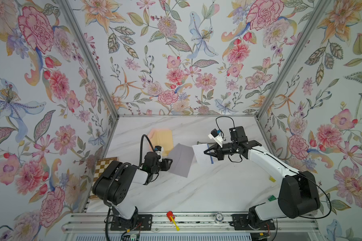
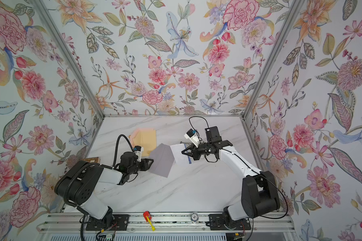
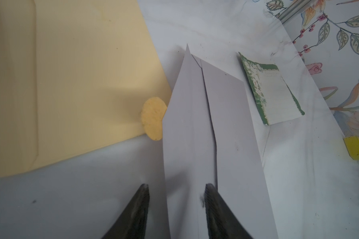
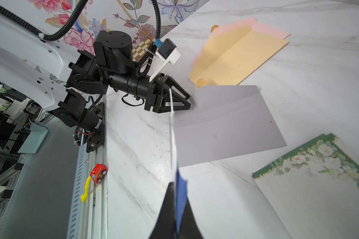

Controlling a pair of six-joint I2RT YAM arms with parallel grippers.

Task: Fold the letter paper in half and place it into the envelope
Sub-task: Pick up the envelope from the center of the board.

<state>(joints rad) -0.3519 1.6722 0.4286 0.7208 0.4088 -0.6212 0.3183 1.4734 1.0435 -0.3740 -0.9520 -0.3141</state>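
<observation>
Between the shut tips of your right claw (image 1: 205, 153) the folded letter paper (image 1: 199, 158) hangs just beside the grey envelope (image 1: 181, 161), whose lifted flap your left claw (image 1: 170, 162) straddles, jaws apart, likely keeping it open.

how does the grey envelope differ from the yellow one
The grey envelope lies mid-table at the left hand, its flap between the open fingers; the yellow envelope lies farther back, untouched. The grey envelope rests on the bare table; the yellow envelope lies on a pink sheet. Both are paper envelopes.
</observation>
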